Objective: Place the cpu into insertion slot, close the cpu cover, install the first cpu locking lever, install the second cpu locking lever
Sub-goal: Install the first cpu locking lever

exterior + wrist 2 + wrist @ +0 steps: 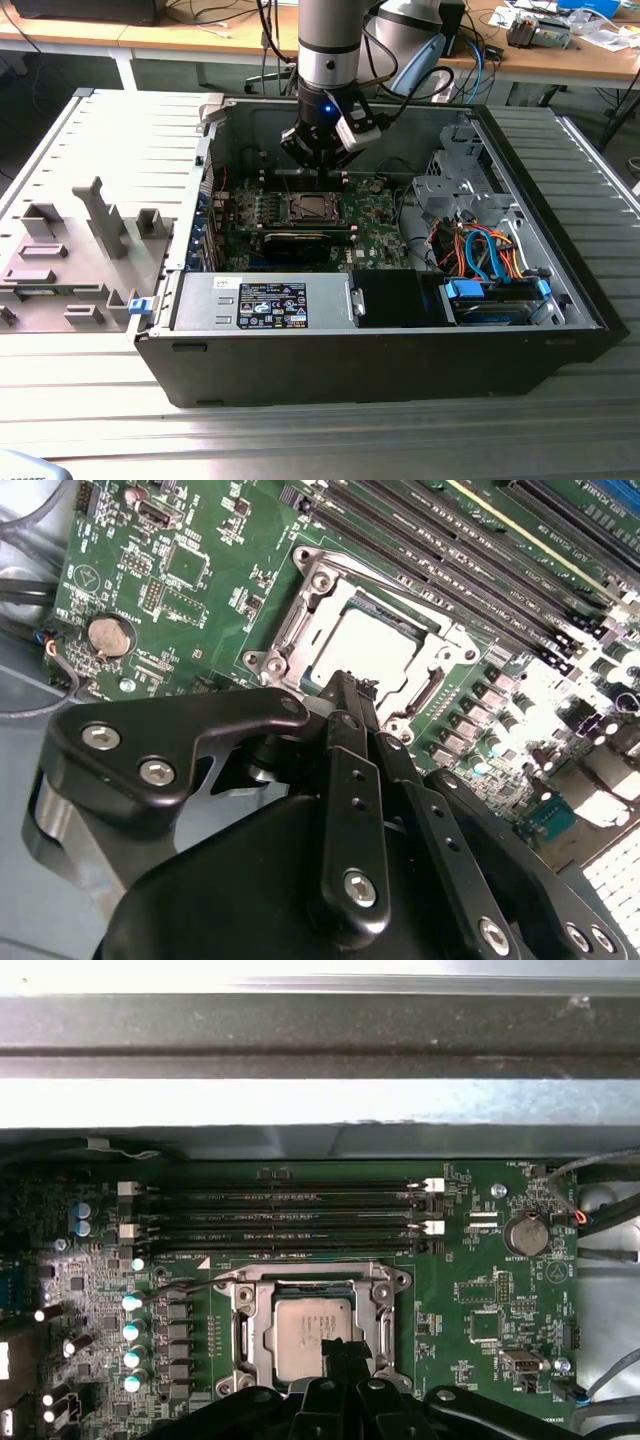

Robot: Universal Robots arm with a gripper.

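Arm poised over the chip socket inside the open computer case

The cpu (313, 1335) lies flat in the insertion slot (250, 1305) on the green circuit board (470, 1290), with the cpu cover (385, 1290) framing it, beside the long black memory slots (280, 1215). The gripper (345, 1352) hangs just above the cpu's edge, its two fingers pressed together and holding nothing.

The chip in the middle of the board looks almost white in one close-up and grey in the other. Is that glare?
Likely glare: in the second wrist view the cpu is washed out to near white, as are parts at the board's far corner; in the first wrist view the cpu reads dull grey, while a bright band crosses the case wall above the board.
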